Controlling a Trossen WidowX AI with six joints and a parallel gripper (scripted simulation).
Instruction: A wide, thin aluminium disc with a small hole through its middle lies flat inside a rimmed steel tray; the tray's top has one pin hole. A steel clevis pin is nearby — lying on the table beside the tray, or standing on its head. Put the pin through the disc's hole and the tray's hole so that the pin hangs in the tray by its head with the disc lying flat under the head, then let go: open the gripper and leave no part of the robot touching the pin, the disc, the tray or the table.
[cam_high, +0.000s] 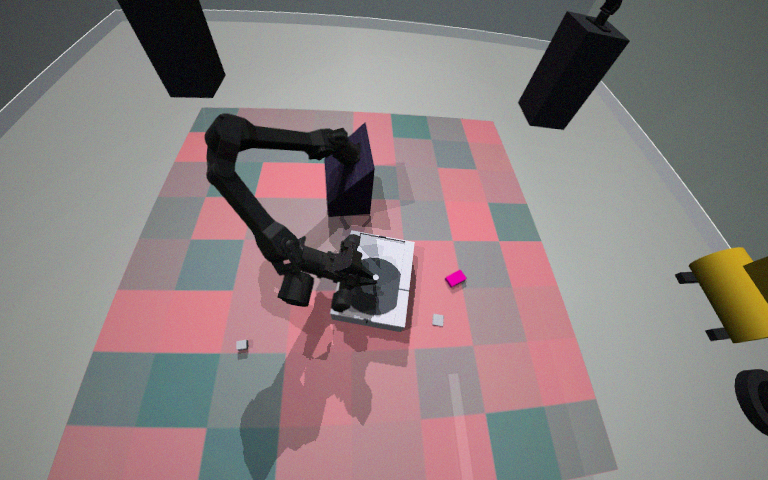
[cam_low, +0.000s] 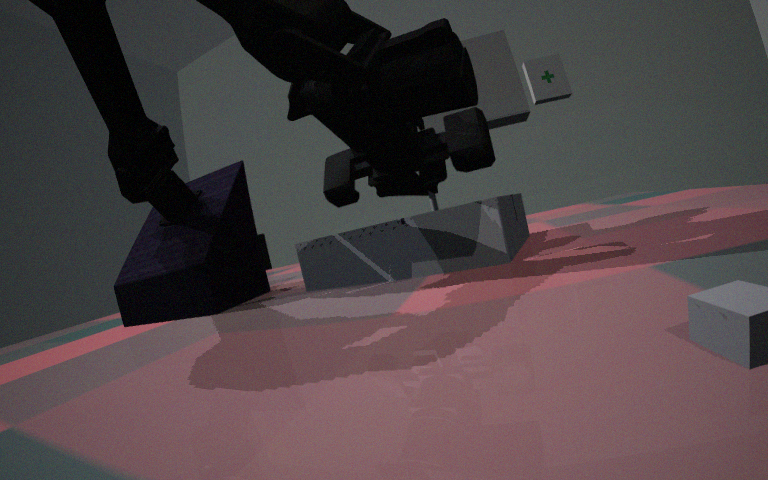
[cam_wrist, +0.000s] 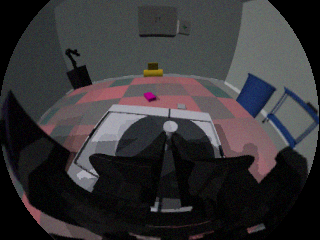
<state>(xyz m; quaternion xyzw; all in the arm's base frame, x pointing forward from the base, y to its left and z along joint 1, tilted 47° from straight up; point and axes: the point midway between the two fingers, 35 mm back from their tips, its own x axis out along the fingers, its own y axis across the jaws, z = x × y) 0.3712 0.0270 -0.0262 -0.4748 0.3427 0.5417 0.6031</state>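
Observation:
The steel tray (cam_high: 406, 266) (cam_low: 362, 257) (cam_wrist: 102, 136) stands on the checkered surface. The dark disc (cam_high: 387, 295) (cam_wrist: 140, 140) lies flat inside it, within the rim. My gripper (cam_high: 371, 277) (cam_low: 433, 191) (cam_wrist: 168, 135) is shut on the clevis pin (cam_high: 375, 277) (cam_low: 433, 202) (cam_wrist: 170, 126) over the middle of the disc. The pin is about upright, its pale round head above the fingertips, its thin shank below them in the exterior view. The shank's lower end is hidden by the tray wall, and both holes are hidden, so I cannot tell whether it is in them.
A magenta block (cam_high: 455, 277) (cam_wrist: 150, 96) and a small grey tile (cam_high: 437, 320) (cam_wrist: 181, 106) lie beyond the tray. A pale cube (cam_high: 242, 344) (cam_low: 719, 316) sits on the other side. The dark purple wedge (cam_high: 351, 195) (cam_low: 186, 257) under the arm's base stands close to the tray.

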